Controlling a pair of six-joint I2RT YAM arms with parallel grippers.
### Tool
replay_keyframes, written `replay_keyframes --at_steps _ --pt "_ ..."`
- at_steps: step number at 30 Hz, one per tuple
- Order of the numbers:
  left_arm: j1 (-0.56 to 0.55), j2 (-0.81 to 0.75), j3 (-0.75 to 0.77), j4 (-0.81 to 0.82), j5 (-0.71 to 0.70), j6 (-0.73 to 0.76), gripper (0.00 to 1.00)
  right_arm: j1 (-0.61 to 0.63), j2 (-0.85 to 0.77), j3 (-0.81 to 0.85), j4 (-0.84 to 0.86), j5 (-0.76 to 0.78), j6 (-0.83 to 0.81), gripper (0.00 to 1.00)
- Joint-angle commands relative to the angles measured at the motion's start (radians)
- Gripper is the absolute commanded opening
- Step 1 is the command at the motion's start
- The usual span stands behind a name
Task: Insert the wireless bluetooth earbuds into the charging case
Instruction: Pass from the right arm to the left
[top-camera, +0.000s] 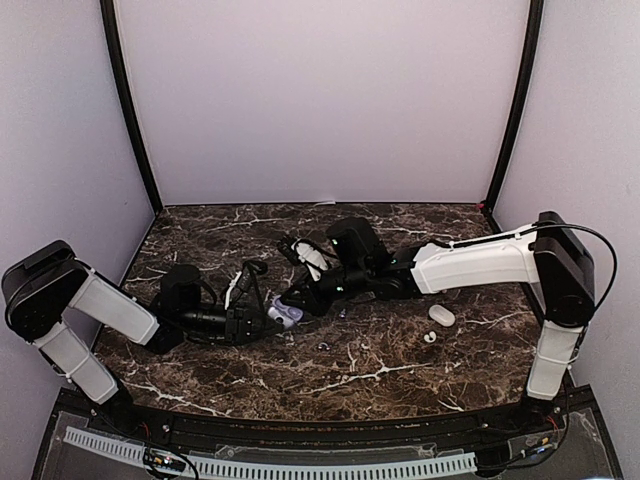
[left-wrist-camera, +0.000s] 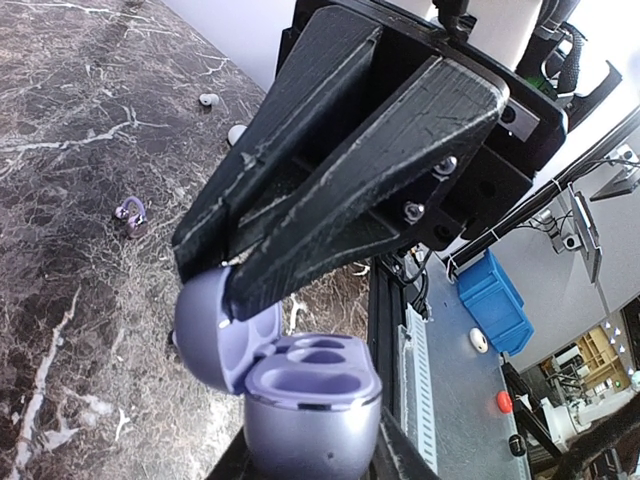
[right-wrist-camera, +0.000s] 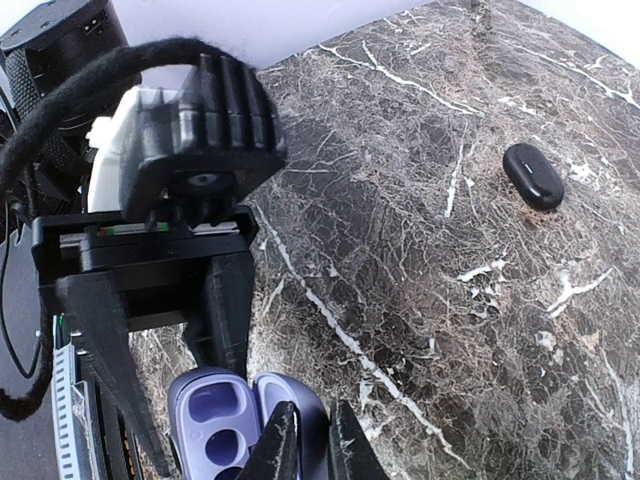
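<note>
1. The lavender charging case (left-wrist-camera: 310, 400) is held up over the middle of the counter (top-camera: 400, 385), slightly left of centre. Its lid (left-wrist-camera: 205, 325) is open and both sockets are empty.
2. The right gripper (right-wrist-camera: 312, 442) is pinched closed on the lid's edge.
3. The left gripper (top-camera: 266, 318) has its jaws partly open on either side of the case body. A firm hold cannot be confirmed.
4. A white earbud (top-camera: 429, 337) lies toward the right edge, with a larger white oval piece (top-camera: 441, 315) just beside it.
5. A small purple bud (left-wrist-camera: 130, 215) lies on the counter near the case, toward the near edge.
6. A black oval item (right-wrist-camera: 533, 175) rests well apart on the counter.

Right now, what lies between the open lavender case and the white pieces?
A small purple bud, shown in the left wrist view and from above.
</note>
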Motion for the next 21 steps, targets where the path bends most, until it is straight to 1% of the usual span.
replay_keyframes --at_steps 1,2,3,4,6,8,10,15,16,19,21 --pt "0.0 0.003 -0.006 0.013 0.017 0.0 0.52 0.008 -0.016 0.005 0.049 -0.005 -0.005 0.11" --pt "-0.002 0.001 -0.007 0.017 0.017 -0.001 0.59 0.008 -0.018 0.003 0.051 -0.006 -0.005 0.11" --pt "-0.001 -0.001 -0.008 0.018 0.015 -0.001 0.63 0.008 -0.019 0.004 0.052 -0.009 -0.005 0.11" --pt "-0.001 -0.002 -0.007 0.018 0.014 -0.002 0.64 0.008 -0.019 0.004 0.052 -0.01 -0.005 0.11" --pt "-0.001 -0.005 -0.006 0.017 0.012 0.0 0.64 0.008 -0.016 0.004 0.053 -0.014 -0.005 0.11" --pt "-0.002 -0.004 -0.003 0.017 0.013 0.001 0.59 0.008 -0.015 0.005 0.052 -0.016 -0.005 0.11" --pt "-0.002 -0.001 -0.002 0.02 0.013 -0.001 0.58 0.009 -0.012 0.006 0.054 -0.022 -0.005 0.11" --pt "-0.002 -0.001 -0.008 0.038 0.013 -0.002 0.63 0.011 -0.008 0.009 0.055 -0.033 -0.005 0.11" --pt "-0.001 -0.006 -0.009 0.037 0.013 0.0 0.61 0.011 -0.006 0.009 0.056 -0.035 -0.005 0.11" --pt "-0.001 -0.01 -0.006 0.032 0.016 0.003 0.49 0.013 -0.006 0.009 0.055 -0.036 -0.006 0.11" --pt "-0.002 -0.009 -0.005 0.029 0.017 0.004 0.42 0.013 -0.006 0.009 0.054 -0.034 -0.006 0.11"
